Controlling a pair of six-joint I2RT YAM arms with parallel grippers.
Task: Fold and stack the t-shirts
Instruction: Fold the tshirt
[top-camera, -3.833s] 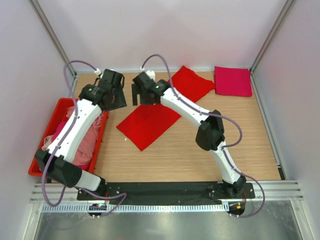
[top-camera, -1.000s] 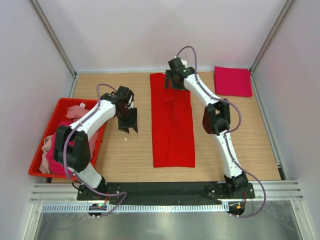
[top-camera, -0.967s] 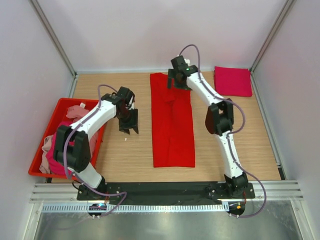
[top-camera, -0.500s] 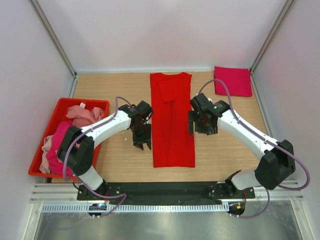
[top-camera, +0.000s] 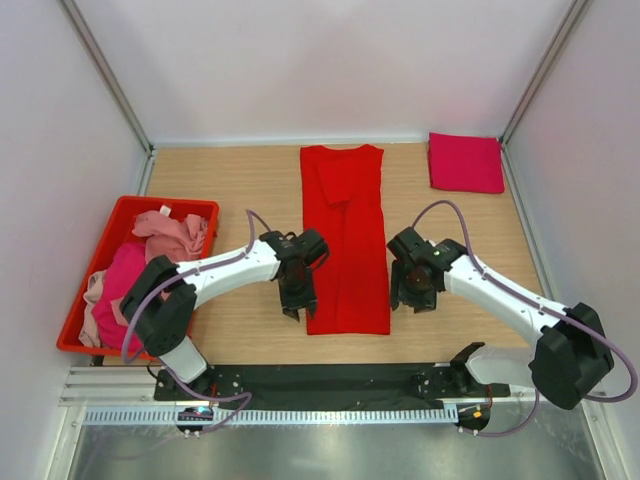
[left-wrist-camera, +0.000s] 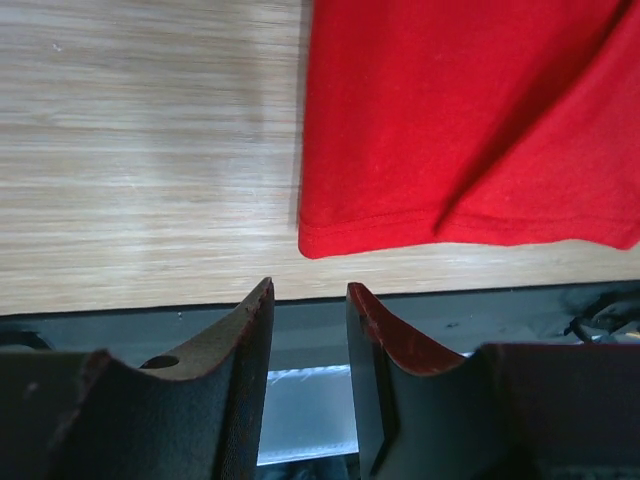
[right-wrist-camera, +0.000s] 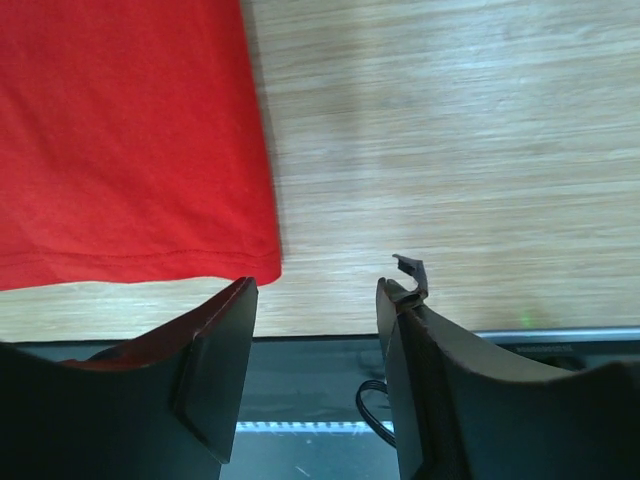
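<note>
Top external: red t-shirt (top-camera: 345, 240) lies between left jaws and right jaws, both parted, empty.

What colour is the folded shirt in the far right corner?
The folded shirt is magenta-crimson; top external view shows it best.

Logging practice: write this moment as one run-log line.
left claw open, by near-left corner of red shirt | right claw open, by near-right corner | nothing held
</note>
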